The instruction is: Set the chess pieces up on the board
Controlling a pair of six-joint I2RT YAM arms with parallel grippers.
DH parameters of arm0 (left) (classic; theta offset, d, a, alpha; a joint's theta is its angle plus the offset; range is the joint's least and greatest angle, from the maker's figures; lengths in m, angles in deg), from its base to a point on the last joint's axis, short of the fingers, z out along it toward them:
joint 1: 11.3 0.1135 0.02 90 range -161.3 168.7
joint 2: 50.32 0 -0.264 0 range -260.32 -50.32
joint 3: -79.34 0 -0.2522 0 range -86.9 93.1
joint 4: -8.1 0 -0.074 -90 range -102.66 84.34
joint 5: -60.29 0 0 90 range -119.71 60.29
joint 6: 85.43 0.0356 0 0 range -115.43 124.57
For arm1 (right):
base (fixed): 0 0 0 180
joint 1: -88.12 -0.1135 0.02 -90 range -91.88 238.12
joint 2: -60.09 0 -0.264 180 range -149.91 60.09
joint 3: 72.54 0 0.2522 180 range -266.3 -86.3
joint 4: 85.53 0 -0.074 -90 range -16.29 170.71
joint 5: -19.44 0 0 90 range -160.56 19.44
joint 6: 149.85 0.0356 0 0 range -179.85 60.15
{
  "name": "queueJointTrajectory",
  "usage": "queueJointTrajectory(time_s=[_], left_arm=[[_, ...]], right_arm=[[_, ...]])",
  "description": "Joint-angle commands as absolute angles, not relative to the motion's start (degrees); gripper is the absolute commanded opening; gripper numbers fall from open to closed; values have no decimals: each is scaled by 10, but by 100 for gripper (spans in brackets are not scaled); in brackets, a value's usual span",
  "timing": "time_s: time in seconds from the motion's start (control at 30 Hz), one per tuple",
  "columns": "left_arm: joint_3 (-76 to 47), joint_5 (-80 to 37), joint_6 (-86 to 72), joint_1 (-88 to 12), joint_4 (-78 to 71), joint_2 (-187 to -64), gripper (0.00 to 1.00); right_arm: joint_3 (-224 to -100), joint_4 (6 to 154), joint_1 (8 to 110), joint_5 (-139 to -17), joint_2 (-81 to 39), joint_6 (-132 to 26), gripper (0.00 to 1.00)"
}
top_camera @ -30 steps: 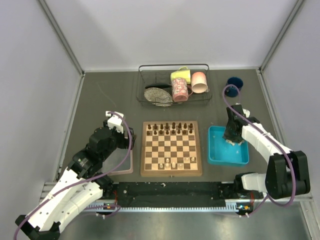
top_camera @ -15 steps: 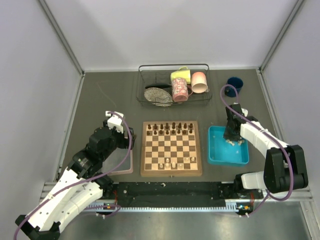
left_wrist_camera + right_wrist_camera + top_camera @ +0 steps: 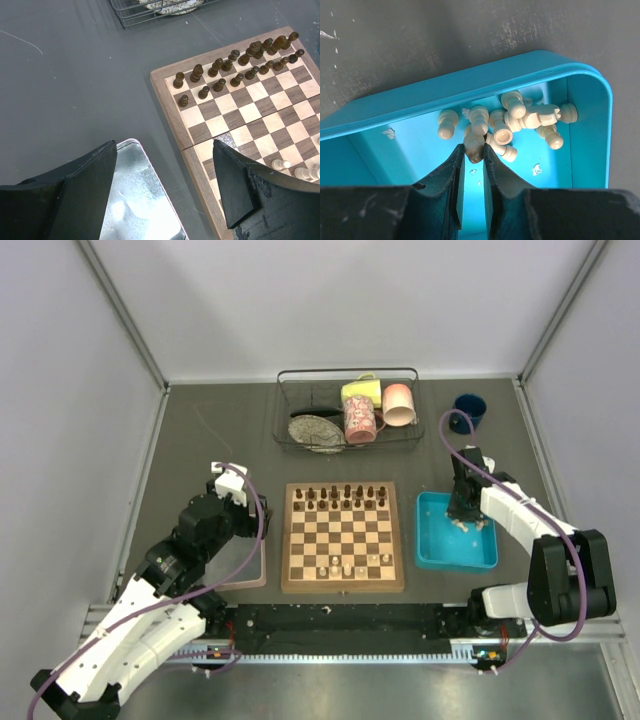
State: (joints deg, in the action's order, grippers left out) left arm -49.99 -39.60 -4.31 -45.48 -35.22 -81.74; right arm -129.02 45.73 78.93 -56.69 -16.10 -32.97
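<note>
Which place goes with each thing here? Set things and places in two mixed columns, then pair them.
1 dark brown chess pieces
2 loose cream chess pieces
3 mugs
4 dark blue cup

A in the blue tray
B on the bare table, far right
C on the board's far rows
D in the wire basket

Pairs: 1-C, 2-A, 3-D, 4-B

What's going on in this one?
The right hand is down in the blue tray, closed on one cream piece from the pile there. The left hand hangs open by the clear tray beside the board. Dark pieces line its far two rows; a few cream pieces stand near.
</note>
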Motion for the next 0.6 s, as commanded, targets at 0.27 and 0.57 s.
queueJointTrajectory(time_s=[0.27,0.57], left_arm=[[-498,-397,-41,-457,-322,-819,82],[-499,-394,-41,-457,-321,-821,82]], right_arm=[[-1294,468,797,-597,-133,-337,0],[-1312,434,796,-614,-83,-335,0]])
